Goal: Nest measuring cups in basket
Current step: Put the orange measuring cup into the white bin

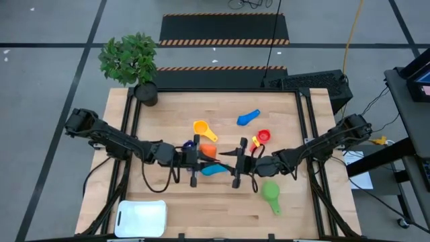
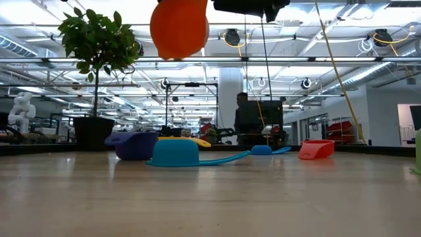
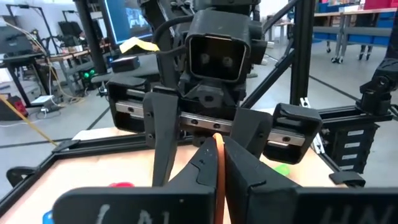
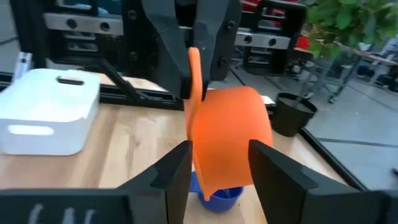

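Note:
An orange measuring cup (image 1: 209,151) hangs above the table's middle, between my two grippers. My left gripper (image 1: 200,156) is shut on it from the left. My right gripper (image 4: 217,163) faces it from the right, open, one finger on each side of the orange bowl (image 4: 230,140); whether they touch it I cannot tell. Below lie a light blue cup (image 1: 215,170) and a dark blue cup (image 2: 133,145). Yellow (image 1: 201,128), blue (image 1: 248,118), red (image 1: 263,136) and green (image 1: 271,193) cups lie around. The white basket (image 1: 141,218) stands at the near left. My left gripper pinches the orange cup's flat handle (image 3: 218,152) between its two fingers (image 4: 214,43). The fingers come level from the table's left. The cup is lifted clear of the table, its bowl (image 2: 179,26) hanging below my left gripper's fingers.
A dark pot with a green plant (image 1: 144,91) stands at the far left corner. Black frame rails (image 1: 306,128) run along the table's sides. Bare wood lies between the basket and the green cup.

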Robot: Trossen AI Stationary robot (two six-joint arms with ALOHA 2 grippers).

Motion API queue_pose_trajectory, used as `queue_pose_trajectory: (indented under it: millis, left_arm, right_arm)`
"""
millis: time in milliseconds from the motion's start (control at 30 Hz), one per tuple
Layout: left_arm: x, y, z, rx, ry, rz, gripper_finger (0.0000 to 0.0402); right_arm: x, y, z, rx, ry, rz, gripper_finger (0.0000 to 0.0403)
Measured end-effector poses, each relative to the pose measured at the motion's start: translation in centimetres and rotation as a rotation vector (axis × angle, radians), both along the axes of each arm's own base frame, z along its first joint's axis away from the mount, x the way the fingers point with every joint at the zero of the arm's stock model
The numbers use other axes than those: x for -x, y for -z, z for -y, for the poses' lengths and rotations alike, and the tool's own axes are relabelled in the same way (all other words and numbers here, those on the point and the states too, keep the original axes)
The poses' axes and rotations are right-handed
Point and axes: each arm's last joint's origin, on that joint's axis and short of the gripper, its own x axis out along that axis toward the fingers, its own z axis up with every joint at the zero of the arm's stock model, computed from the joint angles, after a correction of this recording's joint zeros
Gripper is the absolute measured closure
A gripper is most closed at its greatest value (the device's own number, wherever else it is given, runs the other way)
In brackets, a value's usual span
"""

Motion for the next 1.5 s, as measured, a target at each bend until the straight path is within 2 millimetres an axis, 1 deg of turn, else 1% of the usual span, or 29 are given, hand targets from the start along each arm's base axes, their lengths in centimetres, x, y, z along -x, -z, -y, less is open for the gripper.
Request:
queue_pose_trajectory:
  millis: [100, 233, 333, 433, 567, 633, 800, 900, 1100, 1200, 1300, 1400, 1500]
  left_arm:
    - [-0.1, -0.1, 0.0, -0.007, -0.004, 0.009, 0.0397]
    - [-0.1, 0.0, -0.2, -0.009, -0.014, 0.006, 0.0392]
    - [-0.1, 0.0, -0.2, -0.013, -0.014, 0.004, 0.0395]
    - [-0.1, 0.0, -0.2, -0.019, -0.012, 0.007, 0.0397]
    - [-0.1, -0.1, -0.4, -0.014, -0.014, 0.016, 0.0388]
    - [-0.2, -0.1, -0.4, -0.009, -0.014, 0.015, 0.0387]
    - [-0.2, -0.1, -0.4, 0.002, -0.013, 0.016, 0.0389]
    - [-0.1, -0.1, -0.2, 0.000, -0.014, 0.018, 0.0366]
    - [0.1, -0.3, 0.2, -0.002, -0.070, 0.026, 0.0269]
    - [0.4, -0.6, 0.5, -0.013, -0.070, 0.040, 0.0235]
    - [1.0, -1.0, 0.9, -0.028, -0.088, 0.039, 0.0221]
    - [1.7, -2.3, 1.1, -0.024, -0.135, 0.085, 0.0218]
    - [2.8, -2.9, 1.7, -0.054, -0.129, 0.080, 0.0218]
  right_arm:
    - [-0.1, -0.2, 0.1, -0.020, -0.026, 0.019, 0.0264]
    - [-0.2, -0.4, 0.2, -0.026, -0.023, 0.037, 0.0293]
    - [-0.2, -0.5, 0.1, -0.037, -0.067, 0.047, 0.0319]
    - [-0.2, -0.6, 0.1, -0.036, -0.072, 0.049, 0.0348]
    - [-0.2, -0.5, 0.1, -0.007, -0.073, 0.041, 0.0390]
    - [-0.2, -0.5, 0.1, 0.004, -0.075, 0.037, 0.0397]
    - [-0.2, -0.5, 0.1, 0.017, -0.073, 0.036, 0.0398]
    - [-0.2, -0.5, 0.1, 0.029, -0.075, 0.034, 0.0400]
    - [0.0, -0.5, 0.3, 0.069, -0.040, 0.010, 0.0402]
    - [0.4, -0.9, 0.4, 0.077, -0.032, -0.001, 0.0402]
    - [1.1, -1.6, 0.3, 0.081, -0.039, -0.010, 0.0402]
    - [2.1, -2.4, 0.3, 0.087, -0.050, -0.029, 0.0402]
    - [3.3, -3.5, 0.5, 0.073, -0.056, -0.033, 0.0402]
